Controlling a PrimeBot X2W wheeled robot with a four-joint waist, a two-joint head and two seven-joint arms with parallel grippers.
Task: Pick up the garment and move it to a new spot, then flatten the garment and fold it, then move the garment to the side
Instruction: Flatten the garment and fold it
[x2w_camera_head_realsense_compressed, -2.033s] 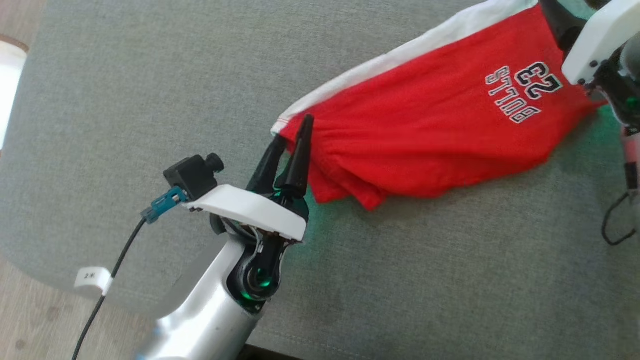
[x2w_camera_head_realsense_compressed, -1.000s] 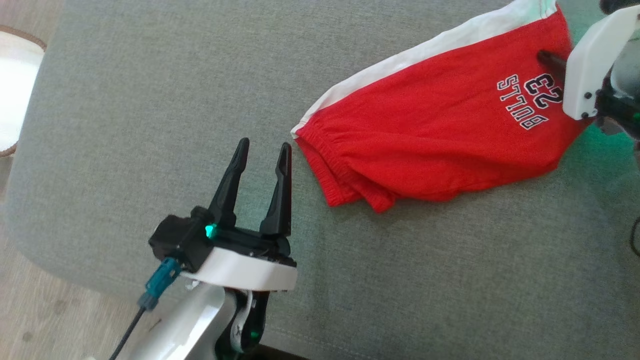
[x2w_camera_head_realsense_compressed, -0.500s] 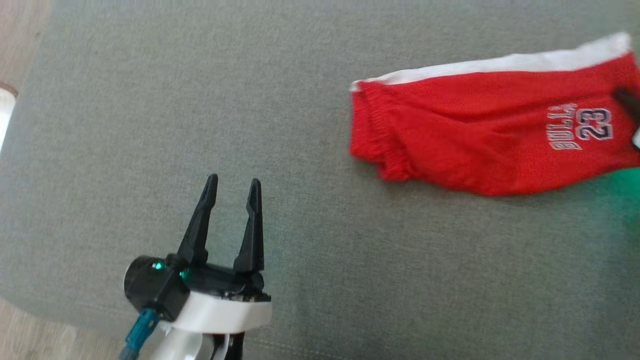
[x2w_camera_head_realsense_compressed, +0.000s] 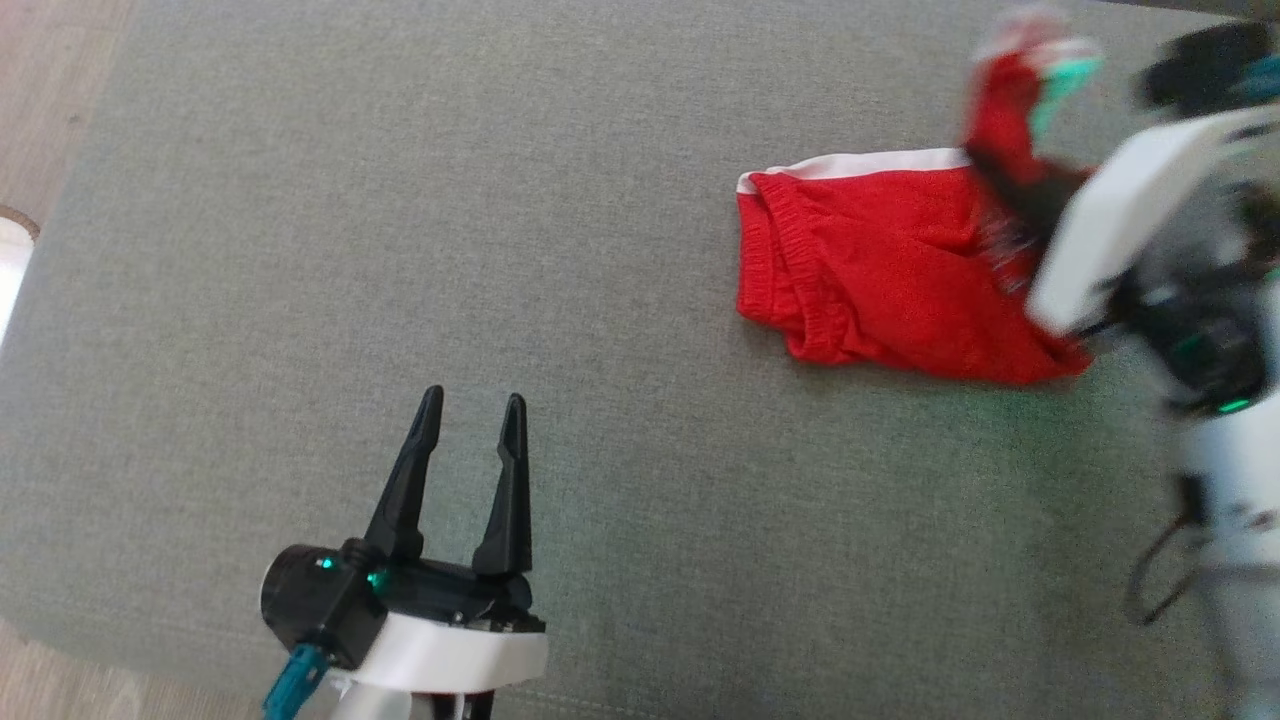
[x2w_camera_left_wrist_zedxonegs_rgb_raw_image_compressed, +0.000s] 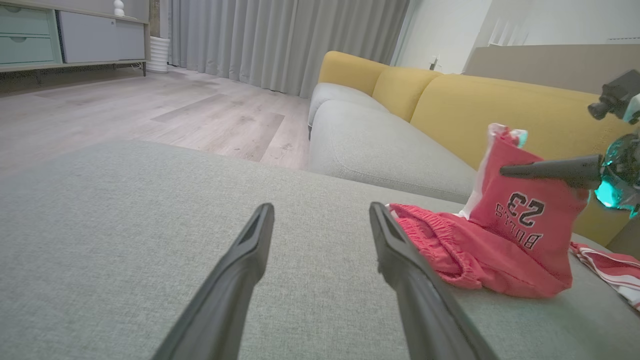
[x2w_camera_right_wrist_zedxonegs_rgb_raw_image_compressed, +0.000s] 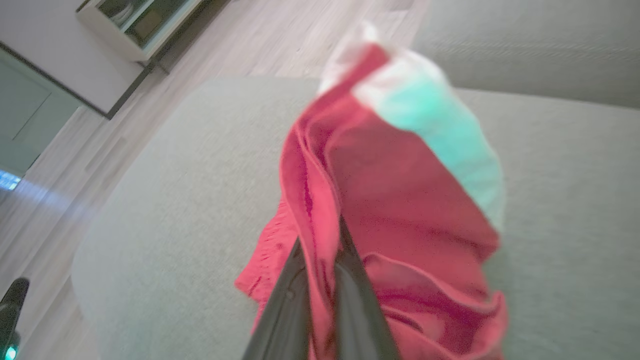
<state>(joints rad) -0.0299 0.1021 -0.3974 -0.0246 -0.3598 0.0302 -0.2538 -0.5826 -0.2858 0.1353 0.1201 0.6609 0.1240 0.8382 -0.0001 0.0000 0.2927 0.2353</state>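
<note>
Our right gripper (x2w_camera_right_wrist_zedxonegs_rgb_raw_image_compressed: 322, 235) pinches the red garment (x2w_camera_head_realsense_compressed: 880, 290), its right end raised. Our left gripper (x2w_camera_head_realsense_compressed: 473, 398) is spread wide at the near left.

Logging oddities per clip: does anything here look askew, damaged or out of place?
Nothing damaged. The red garment is lopsided: the right gripper pinches one end up off the grey cushion while the waistband end lies bunched. The left gripper hangs open, apart from it. A striped cloth lies beside the garment.
</note>
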